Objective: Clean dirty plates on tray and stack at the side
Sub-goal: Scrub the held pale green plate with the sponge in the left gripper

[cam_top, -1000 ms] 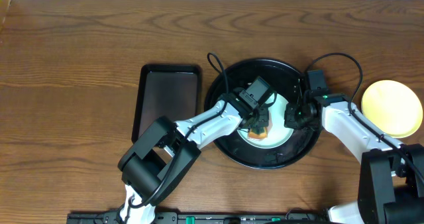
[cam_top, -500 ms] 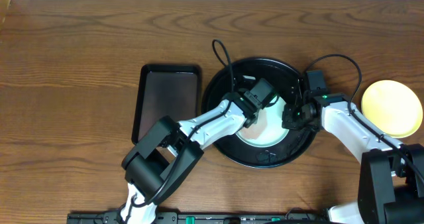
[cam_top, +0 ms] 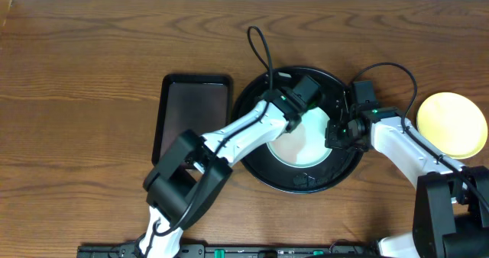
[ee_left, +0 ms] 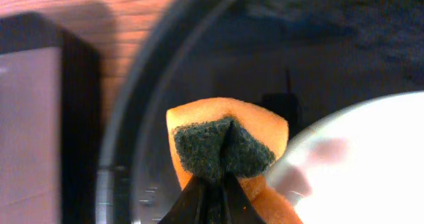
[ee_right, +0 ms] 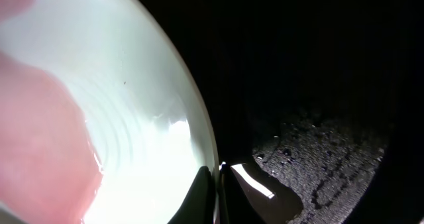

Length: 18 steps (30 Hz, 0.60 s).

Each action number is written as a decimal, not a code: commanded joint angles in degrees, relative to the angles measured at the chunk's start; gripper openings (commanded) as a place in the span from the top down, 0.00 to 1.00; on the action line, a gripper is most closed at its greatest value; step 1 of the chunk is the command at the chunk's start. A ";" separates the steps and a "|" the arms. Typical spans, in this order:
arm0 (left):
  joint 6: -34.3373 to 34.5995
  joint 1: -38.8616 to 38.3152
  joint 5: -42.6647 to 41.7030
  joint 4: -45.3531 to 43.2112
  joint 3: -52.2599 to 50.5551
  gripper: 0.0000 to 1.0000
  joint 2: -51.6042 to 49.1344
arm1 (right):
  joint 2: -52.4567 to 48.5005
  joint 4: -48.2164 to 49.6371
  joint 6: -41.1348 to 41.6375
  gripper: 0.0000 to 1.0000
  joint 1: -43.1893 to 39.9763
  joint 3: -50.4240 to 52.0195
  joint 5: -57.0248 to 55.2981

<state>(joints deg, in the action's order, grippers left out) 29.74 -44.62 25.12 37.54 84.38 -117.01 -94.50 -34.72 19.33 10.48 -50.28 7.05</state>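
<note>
A pale mint-green plate (cam_top: pixel 302 145) lies on the round black tray (cam_top: pixel 263 174). My right gripper (cam_top: pixel 334 133) is shut on the plate's right rim; in the right wrist view the rim (ee_right: pixel 199 144) runs between the fingers (ee_right: pixel 216 184). My left gripper (cam_top: pixel 306 111) is shut on an orange sponge with a green scouring side (ee_left: pixel 225 144), held over the tray's far part just beyond the plate (ee_left: pixel 358 164). A pale yellow plate (cam_top: pixel 452 124) lies on the table at the right. No second green plate shows.
A smaller dark-brown rectangular tray (cam_top: pixel 192 117) lies left of the black tray. Cables loop above both arms. The wooden table (cam_top: pixel 84 82) stretches to the left and back.
My left gripper has moved the sponge from the plate's middle toward the far side of the tray, uncovering the plate. The right gripper has stayed on the rim.
</note>
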 commanded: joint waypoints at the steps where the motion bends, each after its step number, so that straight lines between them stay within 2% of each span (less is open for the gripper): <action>1: -0.50 1.79 3.78 2.21 1.79 0.93 5.38 | -0.28 -0.87 0.37 0.99 -0.31 0.15 -5.11; 8: -0.33 8.37 -9.75 8.37 1.79 0.93 17.68 | -0.28 -0.85 0.35 0.99 -0.31 0.15 -5.11; 12: -0.35 15.47 -10.60 15.41 1.75 0.93 23.30 | -0.28 -0.55 -0.90 0.99 -0.31 0.15 -5.09; 14: -0.42 22.21 -10.71 19.41 0.76 0.92 23.74 | -0.28 -0.02 -2.82 0.99 -0.31 0.15 -5.09; 15: -0.96 23.76 -11.30 19.50 -0.04 0.92 23.52 | -0.28 0.07 -3.34 0.99 -0.31 0.15 -5.09; 18: -8.55 29.33 -22.36 13.77 -7.08 0.92 22.47 | -0.28 0.26 -3.54 0.99 -0.31 0.15 -5.07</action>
<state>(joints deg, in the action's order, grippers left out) 28.53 -19.00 12.99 54.72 83.13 -93.01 -94.52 -34.24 17.54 10.46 -50.30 5.50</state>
